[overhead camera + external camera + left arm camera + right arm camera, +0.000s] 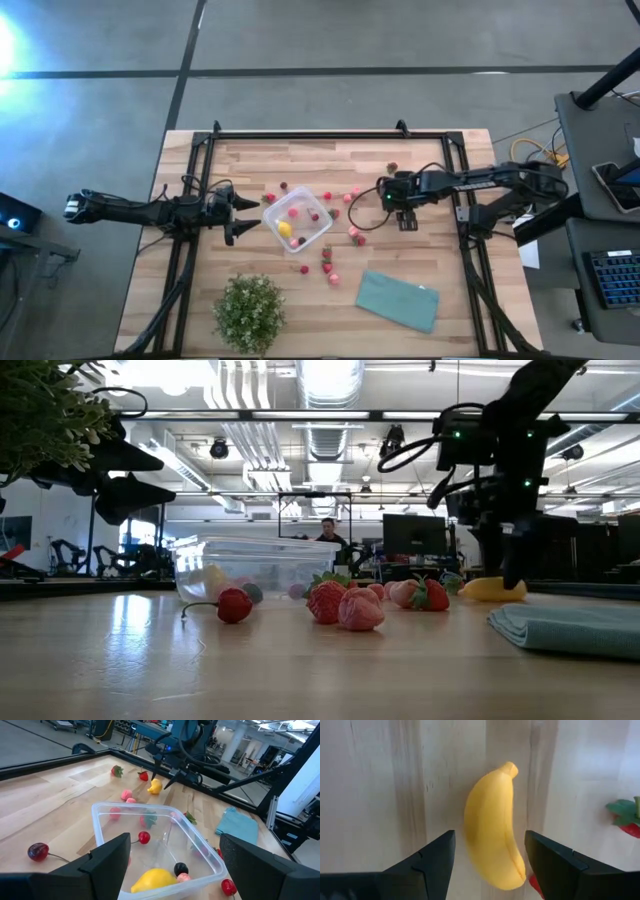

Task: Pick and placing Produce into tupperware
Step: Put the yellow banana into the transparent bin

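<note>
**Right gripper open over banana; container partly filled**

Surface: pale wooden table (300, 330) on a grey floor, workshop with ceiling ducts behind. A potted plant (249, 312) and teal cloth (399, 300) sit at the near edge. The clear container (297, 220) holds a yellow fruit (285, 229) and small berries; strawberries (338, 603) lie scattered beside it. The right gripper (490, 862) stands open, fingers either side of the banana (495, 832), gripping nothing. The left gripper (172, 862) stands open, empty, at the container's edge.
</note>
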Controlling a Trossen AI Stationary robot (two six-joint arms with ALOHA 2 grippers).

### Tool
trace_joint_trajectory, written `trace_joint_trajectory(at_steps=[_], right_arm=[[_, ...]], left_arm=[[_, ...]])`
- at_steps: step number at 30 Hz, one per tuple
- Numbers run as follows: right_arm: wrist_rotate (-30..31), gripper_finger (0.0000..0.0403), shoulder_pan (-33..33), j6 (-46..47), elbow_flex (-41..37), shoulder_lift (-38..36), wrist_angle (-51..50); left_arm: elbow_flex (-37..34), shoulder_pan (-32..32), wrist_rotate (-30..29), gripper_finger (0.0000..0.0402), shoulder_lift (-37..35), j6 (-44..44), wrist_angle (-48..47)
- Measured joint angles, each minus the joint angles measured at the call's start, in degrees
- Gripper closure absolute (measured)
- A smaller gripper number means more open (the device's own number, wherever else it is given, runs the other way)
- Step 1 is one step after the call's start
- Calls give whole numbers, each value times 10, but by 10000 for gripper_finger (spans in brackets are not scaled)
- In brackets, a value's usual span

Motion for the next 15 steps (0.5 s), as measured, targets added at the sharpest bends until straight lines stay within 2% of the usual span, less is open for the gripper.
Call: trace_joint_trajectory(at_steps=[11, 15], right_arm=[[-1, 171, 0, 16, -1, 48, 15], [-1, 184, 0, 26, 0, 54, 14]], left_arm=[[0, 0, 0, 109, 0, 0, 0], [0, 0, 0, 109, -1, 0, 0]])
